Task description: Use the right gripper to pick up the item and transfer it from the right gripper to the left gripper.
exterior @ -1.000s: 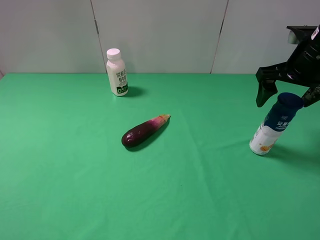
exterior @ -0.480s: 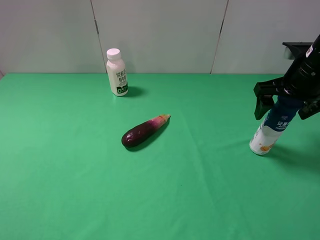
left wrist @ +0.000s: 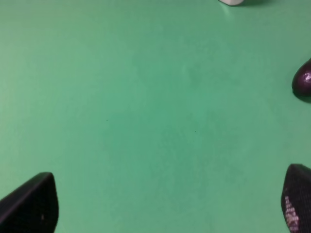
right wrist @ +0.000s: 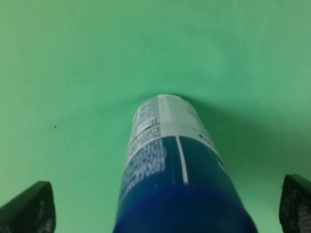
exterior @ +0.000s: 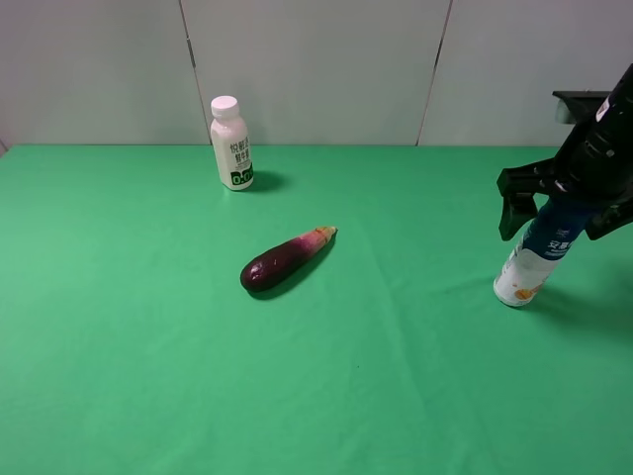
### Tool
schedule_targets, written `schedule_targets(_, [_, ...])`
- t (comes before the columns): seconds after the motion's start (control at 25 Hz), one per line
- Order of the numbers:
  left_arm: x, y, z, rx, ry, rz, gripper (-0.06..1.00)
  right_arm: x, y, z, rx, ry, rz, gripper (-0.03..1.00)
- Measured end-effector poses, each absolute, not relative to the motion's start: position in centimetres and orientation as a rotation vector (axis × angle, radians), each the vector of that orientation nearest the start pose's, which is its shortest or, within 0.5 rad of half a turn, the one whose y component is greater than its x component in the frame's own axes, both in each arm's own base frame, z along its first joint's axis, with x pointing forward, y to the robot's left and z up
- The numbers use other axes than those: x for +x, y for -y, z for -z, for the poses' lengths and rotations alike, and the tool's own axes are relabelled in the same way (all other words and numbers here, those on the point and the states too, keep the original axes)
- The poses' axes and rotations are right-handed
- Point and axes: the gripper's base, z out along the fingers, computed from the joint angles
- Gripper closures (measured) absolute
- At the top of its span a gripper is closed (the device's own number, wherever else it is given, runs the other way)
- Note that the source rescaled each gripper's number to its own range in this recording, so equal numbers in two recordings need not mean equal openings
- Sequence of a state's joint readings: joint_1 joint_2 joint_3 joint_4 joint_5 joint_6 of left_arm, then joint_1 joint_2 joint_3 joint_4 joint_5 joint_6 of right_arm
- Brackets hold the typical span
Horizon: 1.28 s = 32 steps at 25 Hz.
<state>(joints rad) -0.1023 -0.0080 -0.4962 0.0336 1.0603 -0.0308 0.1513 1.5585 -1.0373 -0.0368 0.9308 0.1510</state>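
Note:
The item, a slim bottle point(exterior: 539, 259) with a blue upper label and white lower body, stands upright on the green cloth at the right. My right gripper point(exterior: 556, 220) is open, with its fingers either side of the bottle's top, and the arm hides the cap from above. In the right wrist view the bottle point(right wrist: 170, 160) sits between the two spread fingertips of the gripper point(right wrist: 163, 208), not touching either. My left gripper point(left wrist: 163, 206) is open and empty over bare cloth. It is out of the exterior view.
A purple eggplant point(exterior: 287, 259) lies mid-table, and its end shows in the left wrist view point(left wrist: 302, 80). A white-capped milk bottle point(exterior: 230, 143) stands at the back left. The green cloth point(exterior: 148, 346) covers the table, with a grey wall behind it.
My right gripper has come down over the bottle's cap, so its open fingers now flank the bottle's top. The bottle, eggplant and milk bottle have not moved.

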Motion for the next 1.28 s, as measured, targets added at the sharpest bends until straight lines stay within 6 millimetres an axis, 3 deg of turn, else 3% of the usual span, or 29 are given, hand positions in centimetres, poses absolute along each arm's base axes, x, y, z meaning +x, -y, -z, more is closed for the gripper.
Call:
schedule_targets(0.36, [-0.54, -0.32, -27.62, 0.071, -2.038, 0.043, -0.06, 29.14, -4.17, -22.27, -0.029, -2.954, 0.005, -0.02])
schedule_targets(0.4, [-0.54, -0.32, -27.62, 0.071, -2.038, 0.043, -0.06, 29.14, -4.17, -22.27, -0.029, -2.954, 0.005, 0.12])
schedule_targets(0.44, [-0.54, -0.32, -27.62, 0.071, -2.038, 0.043, -0.06, 29.14, -4.17, -22.27, -0.029, -2.954, 0.005, 0.35])
schedule_targets(0.48, [-0.54, -0.32, -27.62, 0.071, -2.038, 0.043, -0.06, 29.14, -4.17, -22.27, -0.029, -2.954, 0.005, 0.76])
schedule_targets(0.52, [-0.54, -0.32, -27.62, 0.071, -2.038, 0.043, -0.06, 29.15, -4.17, -22.27, -0.024, -2.953, 0.004, 0.95])
schedule_targets(1.28, [-0.54, -0.32, -27.62, 0.071, -2.038, 0.043, -0.06, 29.13, -4.16, -22.27, -0.027, -2.955, 0.005, 0.97])
